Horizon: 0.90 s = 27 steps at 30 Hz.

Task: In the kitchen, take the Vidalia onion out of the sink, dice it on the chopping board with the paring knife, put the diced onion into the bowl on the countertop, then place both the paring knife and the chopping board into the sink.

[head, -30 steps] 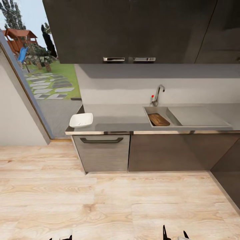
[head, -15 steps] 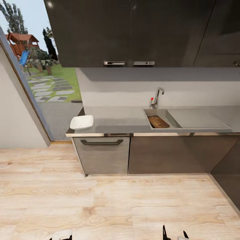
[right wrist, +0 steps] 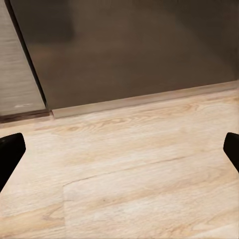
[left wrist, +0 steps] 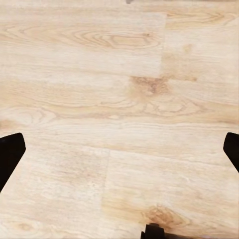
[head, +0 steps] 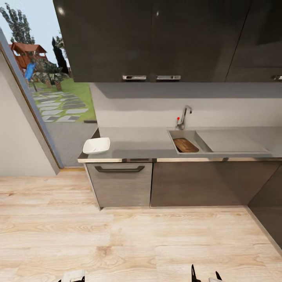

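Chopping board [head: 185, 145], dark brown, lies inside the sink [head: 180, 135] basin beside the faucet [head: 183, 116]. White bowl [head: 96, 145] sits at the surface [head: 137, 143] end. Left hand [left wrist: 119, 154] and right hand [right wrist: 119, 149]: fingers spread wide, empty, above the floor [head: 129, 243].

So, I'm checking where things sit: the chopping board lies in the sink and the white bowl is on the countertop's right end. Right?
Not quite. In the head view the bowl sits at the countertop's left end. The chopping board does lie in the sink.

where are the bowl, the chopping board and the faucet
bowl [head: 96, 145], head view, middle of its white inside
chopping board [head: 185, 145], head view, middle of its brown face
faucet [head: 185, 114], head view, its upright chrome neck
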Motion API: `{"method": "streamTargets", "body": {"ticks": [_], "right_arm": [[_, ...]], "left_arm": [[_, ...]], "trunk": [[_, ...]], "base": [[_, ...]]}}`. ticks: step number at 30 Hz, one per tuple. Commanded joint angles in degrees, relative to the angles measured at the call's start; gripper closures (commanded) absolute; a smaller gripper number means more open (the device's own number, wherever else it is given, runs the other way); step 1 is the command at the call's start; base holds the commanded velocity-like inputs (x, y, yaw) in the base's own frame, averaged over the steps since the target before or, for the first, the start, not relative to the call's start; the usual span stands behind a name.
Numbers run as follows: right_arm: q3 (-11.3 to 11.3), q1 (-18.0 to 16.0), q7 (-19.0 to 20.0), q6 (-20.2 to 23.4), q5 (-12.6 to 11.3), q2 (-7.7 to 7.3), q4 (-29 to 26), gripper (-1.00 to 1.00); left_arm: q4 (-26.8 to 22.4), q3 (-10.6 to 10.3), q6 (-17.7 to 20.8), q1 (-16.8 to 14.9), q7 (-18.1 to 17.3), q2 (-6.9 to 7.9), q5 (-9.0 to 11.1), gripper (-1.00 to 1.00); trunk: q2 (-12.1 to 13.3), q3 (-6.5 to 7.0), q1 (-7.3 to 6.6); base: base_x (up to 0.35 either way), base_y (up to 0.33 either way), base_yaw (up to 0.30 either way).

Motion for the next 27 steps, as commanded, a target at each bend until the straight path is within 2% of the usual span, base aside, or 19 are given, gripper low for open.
{"method": "streamTargets", "body": {"ticks": [1, 8, 11, 14, 16, 18, 19, 20, 21, 22, 25, 26, 27], "right_arm": [[0.5, 0.0, -0.6, -0.1, 0.0, 0.01, 0.0, -1.0], [0.5, 0.0, -1.2, 1.0, 0.1, -0.15, 0.0, -1.0], [0.5, 0.0, -2.8, 3.4, 0.2, -0.99, 0.2, -1.0], [0.5, 1.3, -6.6, 13.2, 0.2, -3.25, 0.3, -1.0], [0.5, 3.6, -7.6, 18.7, 0.2, -4.42, 0.4, -1.0], [0.6, 6.7, -7.9, 20.9, 0.1, -4.74, 0.4, -1.0], [0.6, 10.0, -7.9, 23.7, 0.1, -4.68, 0.4, -1.0], [0.6, 11.3, -7.7, 26.7, 0.1, -4.71, 0.4, -1.0], [0.5, 11.9, -7.2, 29.2, 0.1, -4.72, 0.4, -1.0], [0.5, 12.6, -4.4, 34.9, 0.1, -4.73, 0.4, -1.0], [0.4, 13.1, 0.6, 42.4, -1.0, -4.91, 0.3, -1.0], [0.2, 13.1, 1.4, 43.9, -2.2, -4.97, 0.2, -1.0], [-0.2, 13.2, 2.0, 45.2, -5.1, -5.0, 0.2, -1.0]], "left_arm": [[0.2, -0.5, -0.3, -0.1, 0.1, -0.04, 0.2, -1.0], [0.3, -0.5, -0.2, -0.1, 0.3, 0.17, 0.2, -1.0], [0.4, -0.5, 0.1, -0.1, 0.5, 1.49, 0.3, -1.0], [0.6, -0.5, 2.8, 1.6, 0.5, 2.31, 0.4, -1.0], [0.6, -0.5, 7.6, 4.3, 0.1, 3.14, 0.4, -1.0], [0.6, -0.5, 11.5, 7.0, -0.7, 3.62, 0.4, -1.0], [0.6, -0.5, 13.2, 10.6, -3.2, 3.76, 0.4, -1.0], [0.6, -0.5, 13.6, 12.6, -5.3, 3.71, 0.4, -1.0], [0.6, -0.5, 13.9, 13.8, -6.4, 3.66, 0.4, -1.0], [0.6, -0.5, 14.3, 15.3, -7.7, 3.59, 0.4, -1.0], [0.6, -0.4, 17.0, 16.2, -8.4, 3.05, 0.4, -1.0], [0.5, -0.4, 18.6, 16.3, -8.5, 2.87, 0.4, -1.0], [0.5, -0.3, 20.7, 16.4, -8.6, 2.67, 0.5, -1.0]], "trunk": [[-0.1, -0.11, 0.03], [-0.1, -0.1, 0.03], [-0.1, -0.1, 0.03], [-0.1, -0.1, 0.03], [-0.1, -0.1, 0.03], [-0.1, -0.1, 0.03], [-0.1, -0.1, 0.03], [-0.1, -0.1, 0.03], [-0.1, -0.1, 0.03], [-0.1, -0.1, 0.03], [-0.1, -0.1, 0.03], [-0.1, -0.1, 0.03], [-0.1, -0.1, 0.03]], "base": [[0.0, 0.0, 0.0], [0.0, 0.0, 0.0], [0.0, 0.0, 0.0], [0.0, 0.0, 0.0], [0.0, 0.0, 0.0], [0.0, 0.0, 0.0], [0.0, 0.0, 0.0], [0.0, 0.0, 0.0], [0.0, 0.0, 0.0], [0.0, 0.0, 0.0], [0.0, 0.0, 0.0], [0.0, 0.0, 0.0], [0.0, 0.0, 0.0]]}}
